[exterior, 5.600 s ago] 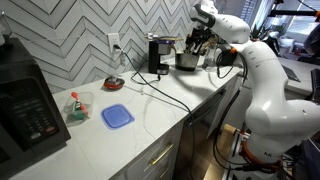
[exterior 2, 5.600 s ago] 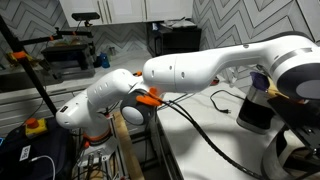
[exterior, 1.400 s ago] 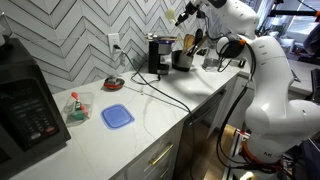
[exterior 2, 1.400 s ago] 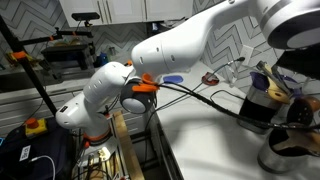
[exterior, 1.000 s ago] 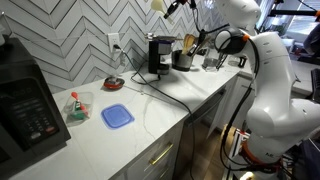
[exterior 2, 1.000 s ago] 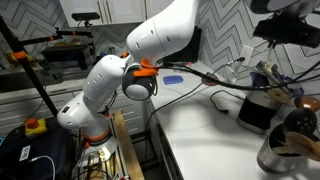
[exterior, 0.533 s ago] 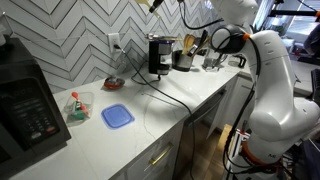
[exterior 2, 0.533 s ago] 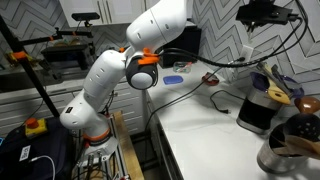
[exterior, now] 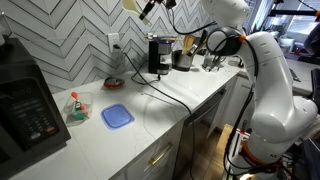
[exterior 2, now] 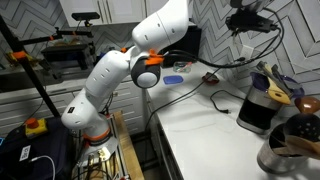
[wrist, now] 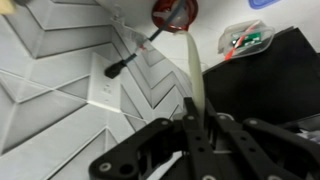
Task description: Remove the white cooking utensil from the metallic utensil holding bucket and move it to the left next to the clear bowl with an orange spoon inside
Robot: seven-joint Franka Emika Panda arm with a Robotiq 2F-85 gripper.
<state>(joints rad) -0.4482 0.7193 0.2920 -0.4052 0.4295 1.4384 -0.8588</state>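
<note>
Clamping white utensil (wrist: 190,65), jutting beyond pincer (wrist: 195,113)

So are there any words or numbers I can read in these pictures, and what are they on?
Nothing can be read in any view.
Black appliance's keypad: button marks too small to read.
Green and red packet: print too blurred to read.
White utensil in the gripper: no writing shows.
</note>
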